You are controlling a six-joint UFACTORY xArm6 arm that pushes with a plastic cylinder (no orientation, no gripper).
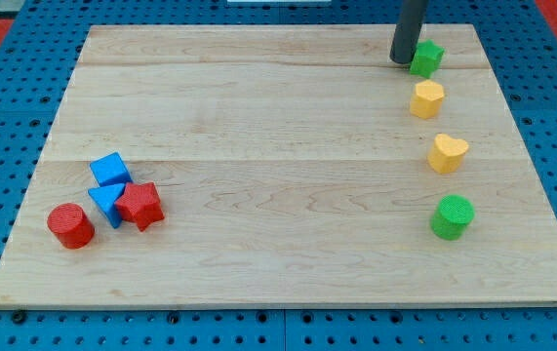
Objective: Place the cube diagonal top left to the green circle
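Note:
A blue cube (110, 169) lies at the view's lower left, touching a blue triangle (106, 204). The green circle, a short cylinder (452, 215), stands at the view's lower right, far from the cube. My tip (402, 58) is at the view's top right, on the board, just left of a green star-shaped block (426, 58) and touching or almost touching it. The tip is far from both the cube and the green circle.
A red star block (141, 205) and a red cylinder (70, 225) sit next to the blue triangle. A yellow hexagon-like block (426, 98) and a yellow heart (447, 152) lie in a column between the green star and the green circle. The wooden board (278, 117) rests on a blue pegboard.

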